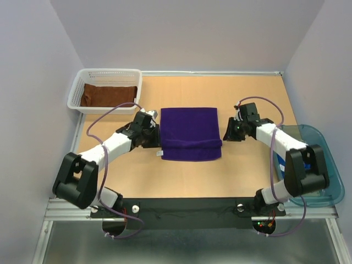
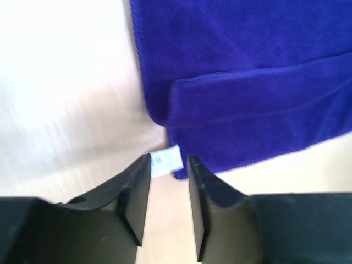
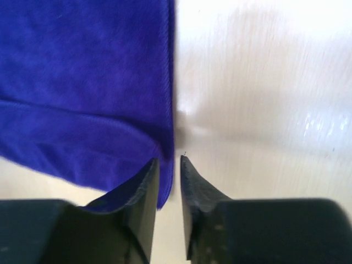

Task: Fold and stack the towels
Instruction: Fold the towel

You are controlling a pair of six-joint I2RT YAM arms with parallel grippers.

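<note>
Purple towel point(image 1: 190, 129) seemingly runs left-to-right, near edge folded over — left gripper point(image 2: 168, 160) narrowly parted at its label point(image 2: 166, 159), right gripper point(image 3: 169, 160) hold unclear.

The left arm point(image 1: 113, 144) and right arm point(image 1: 283, 140) stretch from the near edge of the tabletop point(image 1: 242, 176) toward its middle, wrists angled inward. The left hand point(image 2: 168, 165) holds its fingers narrowly apart; the right hand point(image 3: 169, 165) shows only a slit.
</note>
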